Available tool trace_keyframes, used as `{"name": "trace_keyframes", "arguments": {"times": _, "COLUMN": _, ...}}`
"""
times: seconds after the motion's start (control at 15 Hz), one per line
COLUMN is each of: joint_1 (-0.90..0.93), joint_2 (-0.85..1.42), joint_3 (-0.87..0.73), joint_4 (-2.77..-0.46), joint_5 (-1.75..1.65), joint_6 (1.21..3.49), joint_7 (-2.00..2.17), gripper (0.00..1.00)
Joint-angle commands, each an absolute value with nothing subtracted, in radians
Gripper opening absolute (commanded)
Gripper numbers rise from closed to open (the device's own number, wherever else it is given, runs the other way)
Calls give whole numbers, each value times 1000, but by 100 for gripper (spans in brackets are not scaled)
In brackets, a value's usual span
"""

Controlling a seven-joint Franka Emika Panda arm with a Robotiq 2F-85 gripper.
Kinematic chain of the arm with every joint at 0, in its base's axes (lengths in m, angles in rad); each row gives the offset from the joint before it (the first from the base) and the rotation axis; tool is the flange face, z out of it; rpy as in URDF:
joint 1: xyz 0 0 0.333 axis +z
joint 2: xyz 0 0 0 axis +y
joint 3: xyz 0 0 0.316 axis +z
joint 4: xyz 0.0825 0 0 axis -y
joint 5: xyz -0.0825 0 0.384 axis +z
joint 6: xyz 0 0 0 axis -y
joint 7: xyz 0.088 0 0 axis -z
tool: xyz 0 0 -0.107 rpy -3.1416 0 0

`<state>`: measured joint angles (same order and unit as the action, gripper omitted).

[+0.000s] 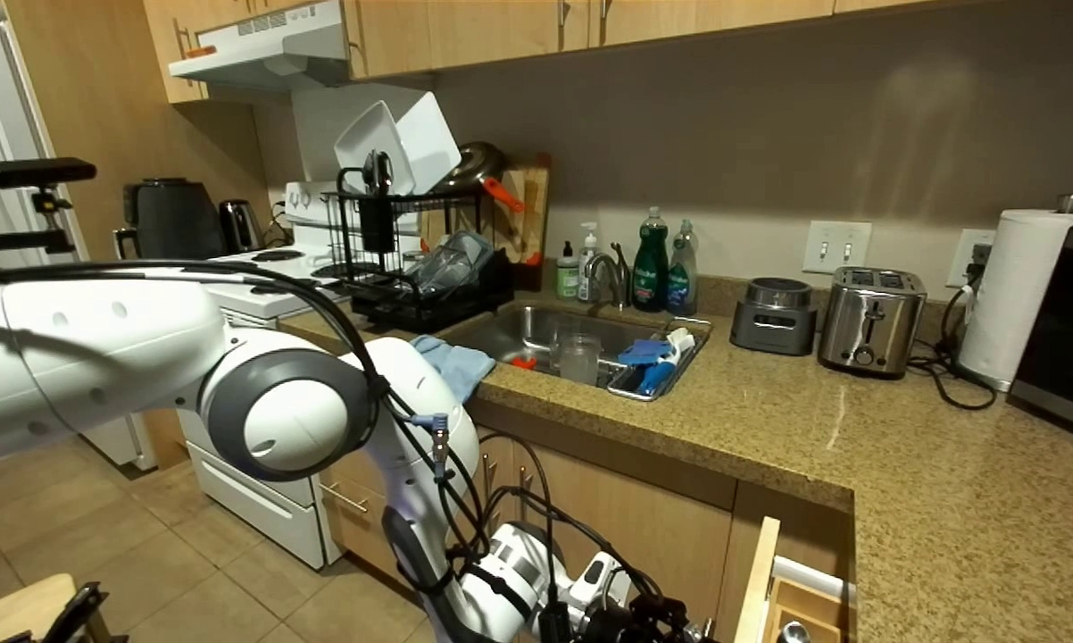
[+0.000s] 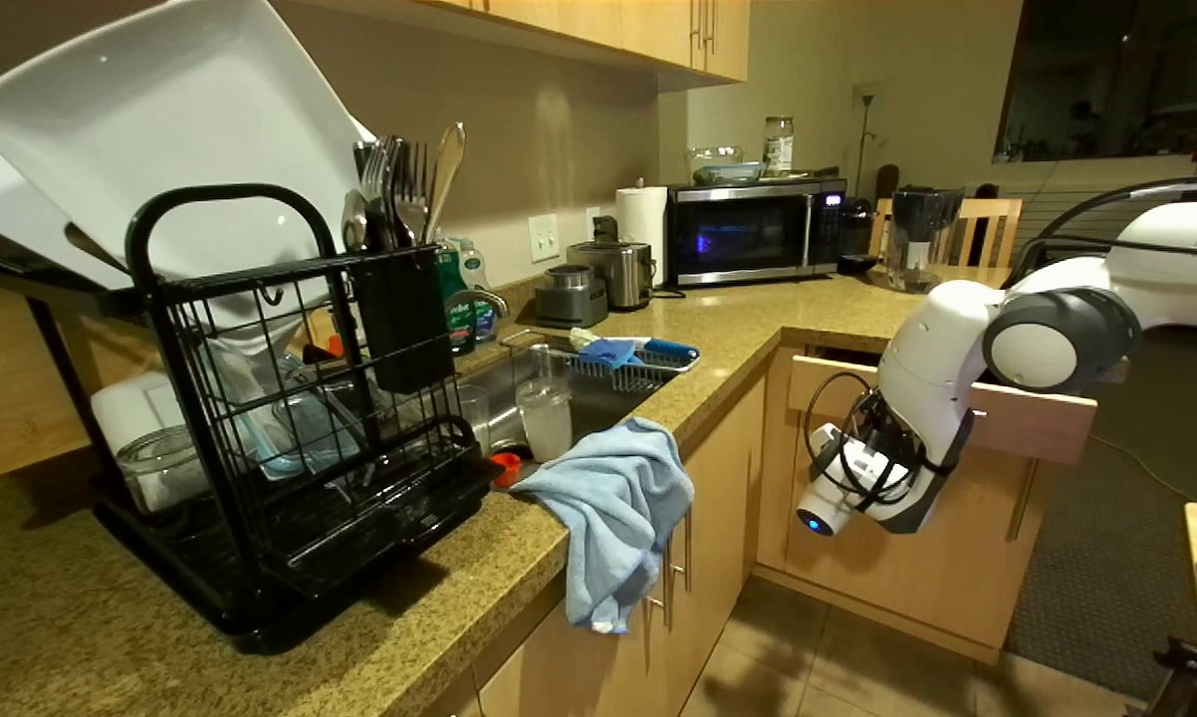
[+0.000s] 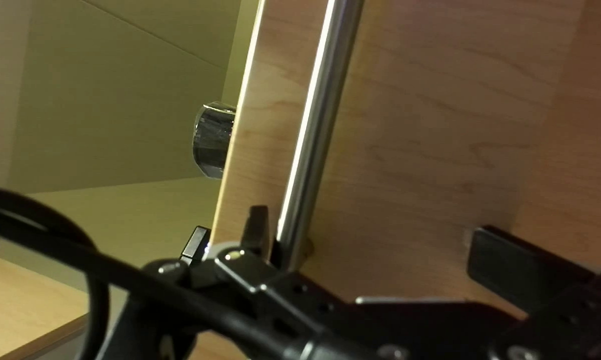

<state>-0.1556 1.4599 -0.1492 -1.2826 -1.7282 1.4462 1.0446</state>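
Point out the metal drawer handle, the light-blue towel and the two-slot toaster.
Metal drawer handle (image 3: 316, 130): in the wrist view, on the middle of its bar.
Light-blue towel (image 2: 616, 518): in an exterior view, on its hanging folds.
Two-slot toaster (image 1: 869, 326): in an exterior view, on its front face.

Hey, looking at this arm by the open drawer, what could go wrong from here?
The gripper is open, with the handle much nearer one finger than the other, so closing might nudge the drawer before getting a firm hold. Black cables hang in loops along the arm near the drawer and could snag on its edge. A shiny object lies inside the drawer, so a jerk might make it slide.
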Motion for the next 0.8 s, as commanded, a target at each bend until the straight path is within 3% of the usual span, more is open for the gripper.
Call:
{"name": "trace_keyframes", "arguments": {"times": 0.0, "joint_1": -151, "joint_2": 1466, "joint_3": -158, "joint_4": -1273, "joint_5": -1719, "joint_6": 1454, "joint_7": 1043, "gripper": 100}}
{"name": "trace_keyframes", "arguments": {"times": 0.13, "joint_1": -152, "joint_2": 1466, "joint_3": -158, "joint_4": -1272, "joint_5": -1719, "joint_6": 1456, "joint_7": 1043, "gripper": 100}}
{"name": "trace_keyframes", "arguments": {"times": 0.4, "joint_1": -115, "joint_2": 1442, "joint_3": -179, "joint_4": -1299, "joint_5": -1697, "joint_6": 1228, "joint_7": 1163, "gripper": 100}}
{"name": "trace_keyframes", "arguments": {"times": 0.73, "joint_1": -114, "joint_2": 1397, "joint_3": -159, "joint_4": -1346, "joint_5": -1691, "joint_6": 1173, "joint_7": 1226, "gripper": 100}}
